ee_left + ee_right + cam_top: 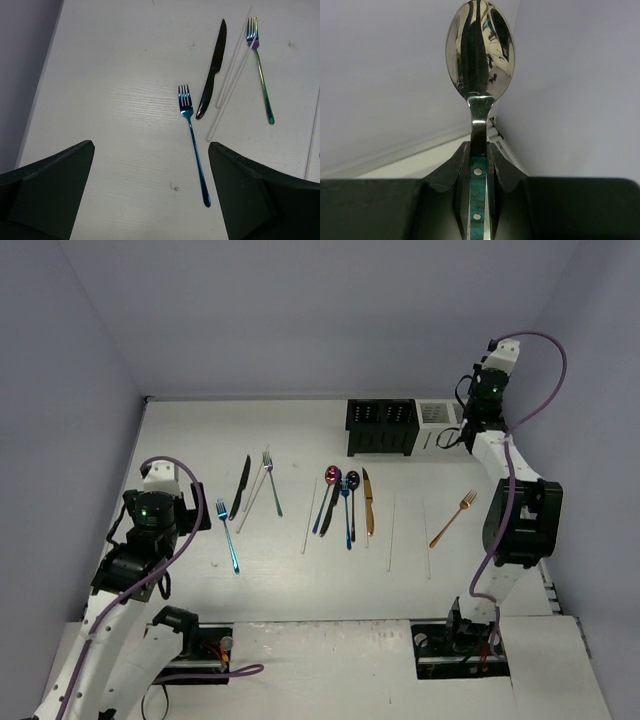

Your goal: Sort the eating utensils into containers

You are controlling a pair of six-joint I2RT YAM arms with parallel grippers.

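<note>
Right gripper (pixel 479 150): jaws pinch the thin neck of a silver spoon (pixel 479 50), which is held off the surface (pixel 115 75) with its bowl pointing outward.
Spoon position: near the white caddy (pixel 437 415), beside the black caddy (pixel 380 428); I cannot tell whether it is over a compartment.
Left gripper (pixel 151 145): jaws spread wide and empty, hovering over the blue fork (pixel 192 145).
Risk, slip: the handle is polished and narrow, so it may swivel or slide in the pinch.
Risk, miss: if released off-centre, the spoon could strike the caddy rim and fall outside.
Risk, left side: the black knife's handle end lies just beside the fork's tines, so a wide grasp may nudge it.
Materials: mirror-bright steel bowl, oval; flat, slim utensils; perforated caddy walls; matte white, faintly grained surface.
</note>
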